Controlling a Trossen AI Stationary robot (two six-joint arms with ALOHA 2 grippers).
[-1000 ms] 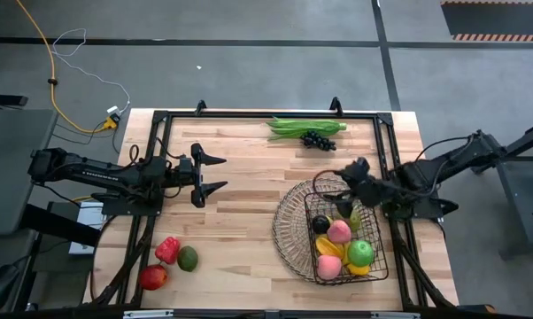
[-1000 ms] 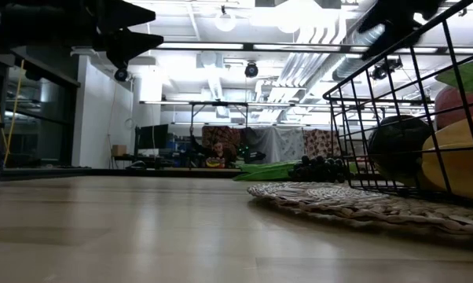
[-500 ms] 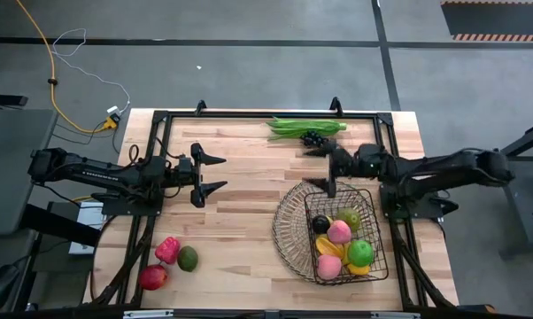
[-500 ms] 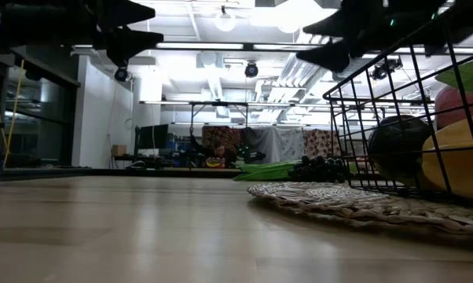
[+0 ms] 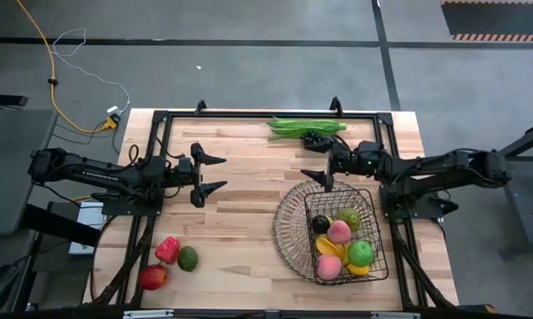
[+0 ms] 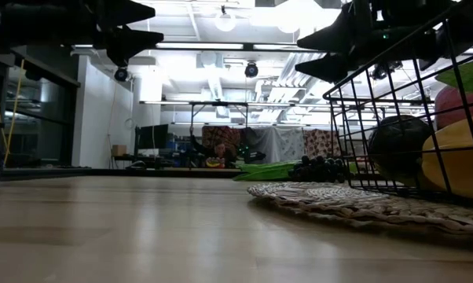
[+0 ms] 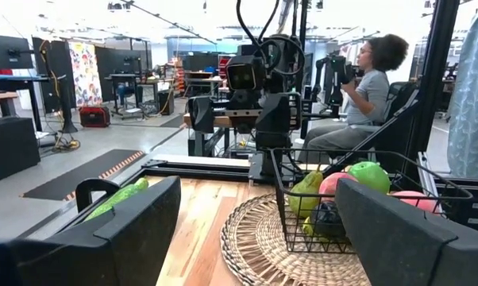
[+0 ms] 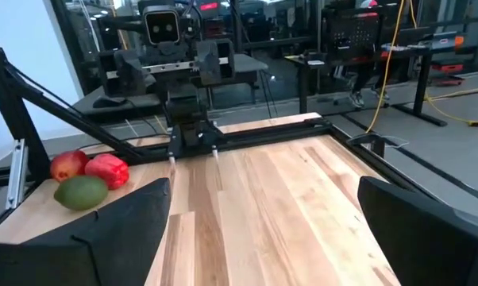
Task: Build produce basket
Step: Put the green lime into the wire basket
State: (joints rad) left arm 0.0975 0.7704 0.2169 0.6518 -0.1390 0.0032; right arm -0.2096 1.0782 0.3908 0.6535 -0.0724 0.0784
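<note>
The dark wire basket (image 5: pixel 289 232) stands at the table's right near side, on a round woven mat. It holds several fruits: pink peaches (image 5: pixel 339 231), a green apple (image 5: pixel 361 252), yellow bananas (image 5: pixel 331 247). My right gripper (image 5: pixel 309 158) is open and empty, level, just beyond the basket's far rim and next to the dark grapes (image 5: pixel 316 138) and green beans (image 5: pixel 304 127). My left gripper (image 5: pixel 222 173) is open and empty at the table's left middle. A red pepper (image 5: pixel 167 249), an avocado (image 5: pixel 188 259) and a red apple (image 5: pixel 153 277) lie at the near left corner.
A black frame (image 5: pixel 249 114) runs along the table's far and side edges. Bare wood (image 5: pixel 249 221) lies between the two grippers and the near left fruits. A person (image 7: pixel 366 79) sits beyond the table's right side.
My right gripper has moved from over the basket's mesh centre and gone toward the table's far edge and left, levelling out beside the grapes. The fruits and the basket have stayed where they were.
</note>
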